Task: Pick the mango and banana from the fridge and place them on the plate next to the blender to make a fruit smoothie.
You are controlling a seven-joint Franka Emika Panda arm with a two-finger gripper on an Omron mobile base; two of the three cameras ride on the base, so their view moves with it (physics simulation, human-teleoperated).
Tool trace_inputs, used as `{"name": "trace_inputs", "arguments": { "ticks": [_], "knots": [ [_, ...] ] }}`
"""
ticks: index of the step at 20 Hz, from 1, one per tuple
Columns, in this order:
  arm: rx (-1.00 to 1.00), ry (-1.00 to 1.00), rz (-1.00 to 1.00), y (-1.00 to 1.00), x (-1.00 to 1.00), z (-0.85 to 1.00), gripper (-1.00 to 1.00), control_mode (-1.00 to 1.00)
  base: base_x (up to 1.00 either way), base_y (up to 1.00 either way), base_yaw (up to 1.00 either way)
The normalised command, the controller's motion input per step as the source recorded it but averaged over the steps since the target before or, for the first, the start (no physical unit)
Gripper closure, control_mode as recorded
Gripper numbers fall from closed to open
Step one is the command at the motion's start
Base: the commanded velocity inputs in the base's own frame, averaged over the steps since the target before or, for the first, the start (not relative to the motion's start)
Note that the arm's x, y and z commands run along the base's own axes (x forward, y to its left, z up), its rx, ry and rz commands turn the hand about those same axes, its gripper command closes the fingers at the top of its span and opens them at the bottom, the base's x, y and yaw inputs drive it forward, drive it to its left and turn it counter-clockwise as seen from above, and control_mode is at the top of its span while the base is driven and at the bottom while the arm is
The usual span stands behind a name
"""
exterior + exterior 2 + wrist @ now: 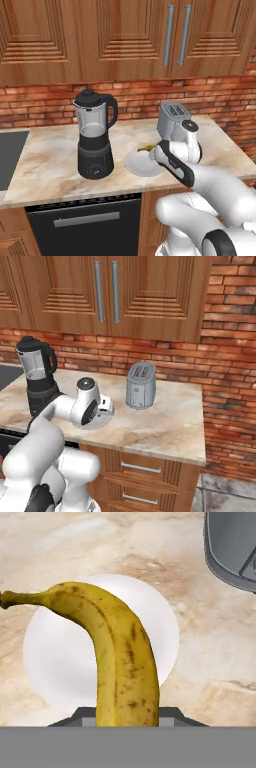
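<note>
- Hand [127,724] was clenched on banana [120,662], held over plate [55,662].
- Plate sat on counter [50,160] at blender's [94,135] 4 o'clock.
- Risk: stem overhung rim at 10 o'clock; banana could roll off on release.

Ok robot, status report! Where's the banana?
Gripper shut on banana. Banana above plate, beside blender. Mango not on plate yet. Nothing blocking.

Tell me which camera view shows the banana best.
The hand view. There the banana runs large up the middle of the picture, over the white plate, its stem and brown spots plain. In the left base view just a small yellow-brown bit of it peeks past the arm. In the right base view the arm hides it.
</note>
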Motion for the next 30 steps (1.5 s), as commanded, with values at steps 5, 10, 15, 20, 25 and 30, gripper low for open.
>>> {"name": "trace_inputs", "arguments": {
  "ticks": [5,10,15,20,25,30],
  "knots": [
    [-0.02,0.09,0.02,0.00,0.36,-0.38,1.00,-1.00,0.00,0.00,0.00],
    [0.00,0.04,0.03,0.00,0.26,-0.30,1.00,-1.00,0.00,0.00,0.00],
    [0.00,0.02,0.01,0.00,0.27,-0.23,1.00,-1.00,0.00,0.00,0.00],
    [0.00,0.00,0.01,0.00,0.03,-0.14,1.00,-1.00,0.00,0.00,0.00],
    [0.00,0.00,0.00,0.01,0.00,-0.07,1.00,-1.00,0.00,0.00,0.00],
    [-0.02,0.00,0.00,0.12,0.00,-0.02,1.00,-1.00,0.00,0.00,0.00]
  ]
}}
